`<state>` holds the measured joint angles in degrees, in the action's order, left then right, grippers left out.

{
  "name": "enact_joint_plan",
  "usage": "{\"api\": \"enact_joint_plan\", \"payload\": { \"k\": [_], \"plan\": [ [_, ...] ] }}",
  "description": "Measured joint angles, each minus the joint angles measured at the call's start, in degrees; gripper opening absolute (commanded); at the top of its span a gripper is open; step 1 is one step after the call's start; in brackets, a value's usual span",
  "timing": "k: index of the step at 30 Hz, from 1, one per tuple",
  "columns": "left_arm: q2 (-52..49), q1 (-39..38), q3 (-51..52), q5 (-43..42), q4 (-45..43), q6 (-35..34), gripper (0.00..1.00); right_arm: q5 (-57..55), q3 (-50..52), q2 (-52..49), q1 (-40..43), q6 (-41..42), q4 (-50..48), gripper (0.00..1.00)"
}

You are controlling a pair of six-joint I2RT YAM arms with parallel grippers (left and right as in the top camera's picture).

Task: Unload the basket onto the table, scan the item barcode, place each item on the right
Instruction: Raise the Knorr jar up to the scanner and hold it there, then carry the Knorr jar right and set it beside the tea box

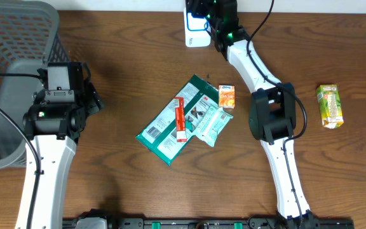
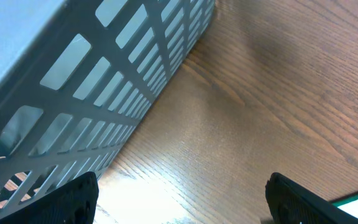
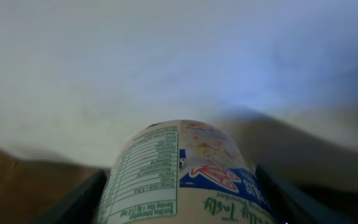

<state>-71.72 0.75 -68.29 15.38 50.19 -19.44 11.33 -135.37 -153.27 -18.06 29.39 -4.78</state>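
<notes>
One container [image 3: 166, 177] in right claw [image 3: 182, 208], near far edge of table [image 1: 138, 51]

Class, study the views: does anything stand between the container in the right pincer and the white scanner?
Nothing visible does. The right pincer holds the container right beside the white scanner at the table's far edge, nothing between them. The loose packets lie mid-table, off that path.

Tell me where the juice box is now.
In the overhead view, the juice box lies alone on the right side, past the right arm, away from the packets.
</notes>
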Motion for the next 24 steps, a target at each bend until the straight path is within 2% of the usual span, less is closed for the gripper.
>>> {"api": "enact_joint_plan", "payload": {
  "k": [3, 6, 9, 12, 16, 19, 21, 24],
  "plan": [
    [0.0, 0.0, 0.02, 0.0, 0.02, 0.0, 0.87, 1.51, 0.0, 0.63, 0.0, 0.04, 4.79, 0.17],
    [0.0, 0.0, 0.02, 0.0, 0.0, 0.0, 0.87, 2.19, 0.07, 3.54, 0.0, -1.2, 15.58, 0.17],
    [0.0, 0.0, 0.02, 0.0, 0.04, 0.0, 0.87, 2.36, 0.11, 9.4, 0.13, -3.89, 30.03, 0.16],
    [0.0, 0.0, 0.02, 0.0, 0.02, 0.0, 0.87, 2.62, 0.09, 17.81, 0.57, -8.07, 46.47, 0.1],
    [0.0, 0.0, 0.02, 0.0, 0.02, 0.0, 0.87, 1.6, -0.98, 28.3, 1.97, -14.1, 65.81, 0.11],
    [0.0, 0.0, 0.02, 0.0, 0.0, 0.0, 0.87, 0.5, -2.21, 31.91, 3.76, -18.58, 78.51, 0.11],
    [0.0, 0.0, 0.02, 0.0, 0.02, 0.0, 0.87, 0.11, -1.7, 32.09, 4.83, -20.7, 84.54, 0.09],
    [0.0, 0.0, 0.02, 0.0, 0.02, 0.0, 0.87, -1.16, 2.19, 30.6, 6.32, -22.58, 88.08, 0.08]
  ]
}}
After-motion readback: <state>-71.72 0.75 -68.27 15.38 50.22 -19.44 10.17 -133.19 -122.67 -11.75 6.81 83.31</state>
